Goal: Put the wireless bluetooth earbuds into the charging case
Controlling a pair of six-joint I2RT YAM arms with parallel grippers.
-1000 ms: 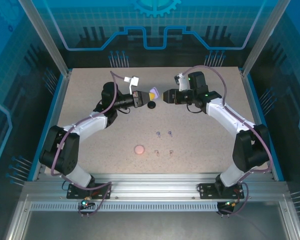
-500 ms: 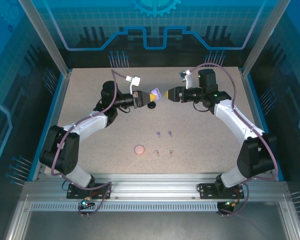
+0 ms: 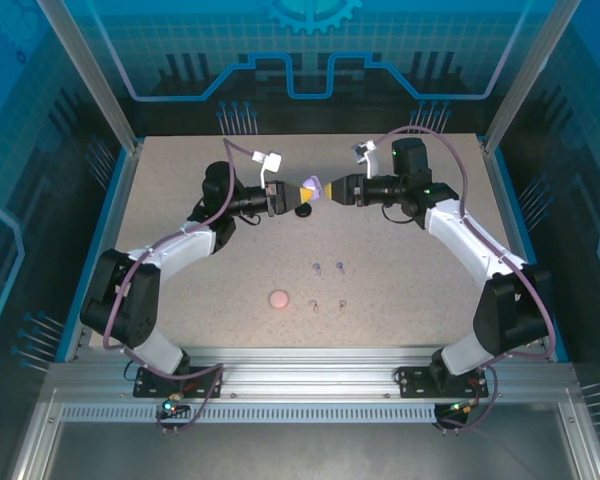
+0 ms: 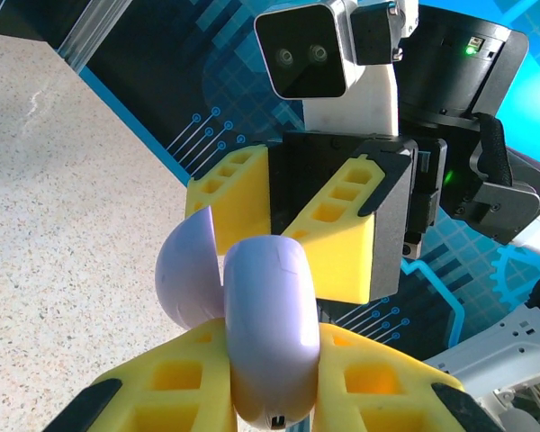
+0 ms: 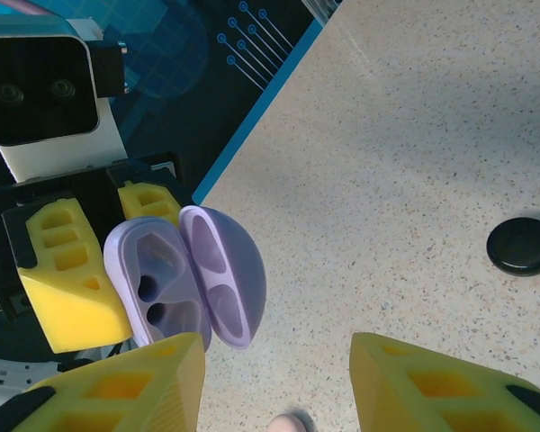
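left gripper (image 4: 272, 346): fingers closed on the lavender case (image 5: 175, 279), clamping its lower body from both sides and holding it up off the table (image 3: 410, 290), toward the far middle. the case lid stands open. the right wrist view shows two moulded sockets in the base and matching hollows in the lid, with no bud seated in any of them.

right gripper (image 5: 277, 355): fingers apart at a moderate gap, nothing between them. it faces the left gripper head-on, its fingertips just beside the open case. contact with the case cannot be told.

lavender earbuds (image 3: 318, 268): both lie on the table, side by side, near the middle and well apart from the held case.

beige earbuds (image 3: 315, 305): both lie on the table, just nearer the arm bases than the lavender pair.

black case (image 3: 302, 210): closed, on the table, in the top view just below the held case.

pink case (image 3: 278, 298): closed, on the table, just left of the beige earbuds.
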